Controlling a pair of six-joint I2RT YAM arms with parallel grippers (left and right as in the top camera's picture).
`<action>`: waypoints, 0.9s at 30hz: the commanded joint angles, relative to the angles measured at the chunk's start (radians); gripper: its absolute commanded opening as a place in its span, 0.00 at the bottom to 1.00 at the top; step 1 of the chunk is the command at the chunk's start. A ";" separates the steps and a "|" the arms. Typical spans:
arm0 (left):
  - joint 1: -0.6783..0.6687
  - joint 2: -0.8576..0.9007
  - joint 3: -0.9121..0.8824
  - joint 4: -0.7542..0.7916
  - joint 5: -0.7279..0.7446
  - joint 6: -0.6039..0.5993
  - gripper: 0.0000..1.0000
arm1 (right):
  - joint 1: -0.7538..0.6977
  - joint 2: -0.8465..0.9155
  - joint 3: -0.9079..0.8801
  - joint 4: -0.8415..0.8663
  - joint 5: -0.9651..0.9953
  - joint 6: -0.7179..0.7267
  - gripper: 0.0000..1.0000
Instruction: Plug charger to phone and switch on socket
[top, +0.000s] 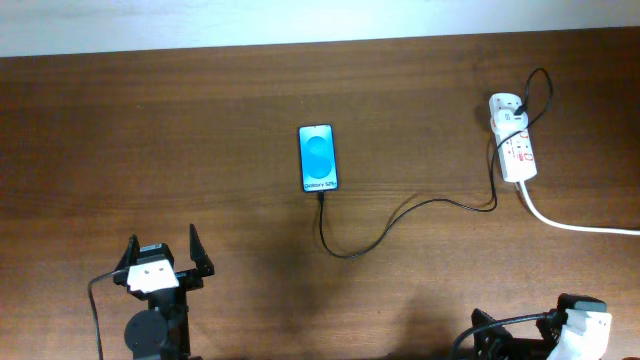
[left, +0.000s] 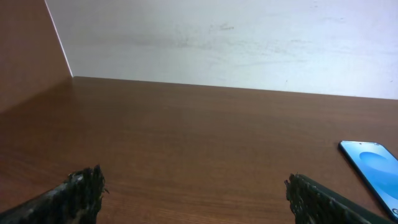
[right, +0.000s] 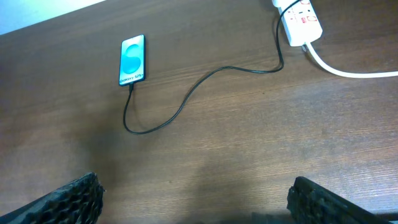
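Sitting far right, socket (top: 512, 140); phone (top: 318, 158) mid-table, apparently plugged.

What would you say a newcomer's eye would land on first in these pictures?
The lit blue phone stands out at the centre of the dark table, with the thin black charger curling from its lower edge to the white socket at the far right. At the near edge, the left gripper and right gripper are open and empty.

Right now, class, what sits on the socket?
A white plug sits at the far end of the socket, feeding the charger cable; whatever lies beneath the plug is hidden.
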 joint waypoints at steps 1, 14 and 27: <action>0.005 -0.008 -0.001 -0.006 -0.003 -0.006 0.99 | 0.005 0.000 0.000 0.001 -0.009 0.007 0.99; 0.005 -0.008 -0.001 -0.006 -0.003 -0.006 0.99 | 0.008 -0.002 -0.025 0.147 0.156 0.007 0.99; 0.005 -0.008 -0.001 -0.006 -0.003 -0.006 0.99 | 0.176 -0.381 -0.945 1.434 0.105 -0.023 0.99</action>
